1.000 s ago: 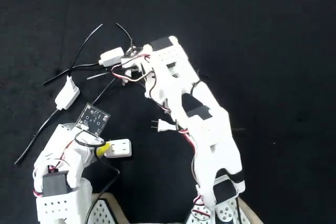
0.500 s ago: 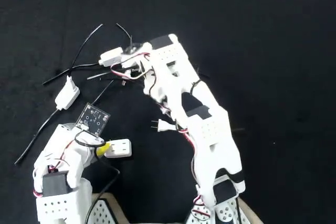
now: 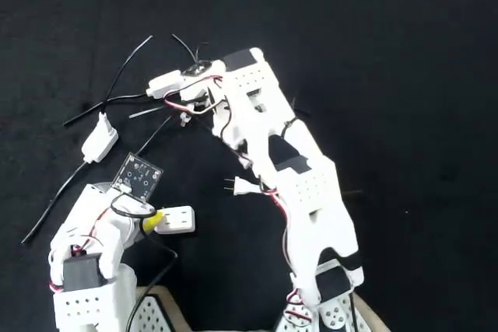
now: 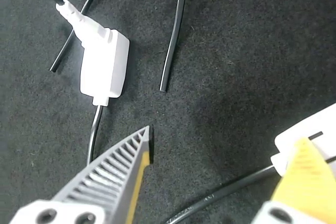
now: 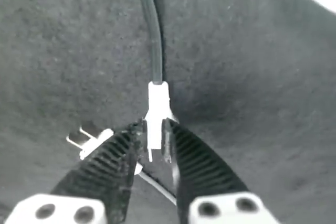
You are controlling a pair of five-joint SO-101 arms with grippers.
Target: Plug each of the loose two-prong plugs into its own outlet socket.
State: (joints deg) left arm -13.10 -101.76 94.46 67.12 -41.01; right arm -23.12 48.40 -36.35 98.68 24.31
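The black table (image 3: 420,75) looks like cloth, so I think things can slide a bit on it. My right arm stretches far over it. My right gripper (image 5: 156,135) is pinched almost closed on a small white plug (image 5: 158,98), down at the pin end, away from where the black cord (image 5: 149,19) comes out. My left gripper (image 4: 223,140) is spread wide and grips nothing. One yellow finger pad (image 4: 304,166) touches an outlet socket (image 3: 176,219) near my left arm. Another white socket block (image 4: 105,64) lies on the table just ahead of that gripper. One loose two-prong plug (image 3: 246,186) lies beside my right arm. I think these plugs are light, hard and smooth. The cord may tug them sideways. It is best to hold the fat plastic body, never the thin metal pins.
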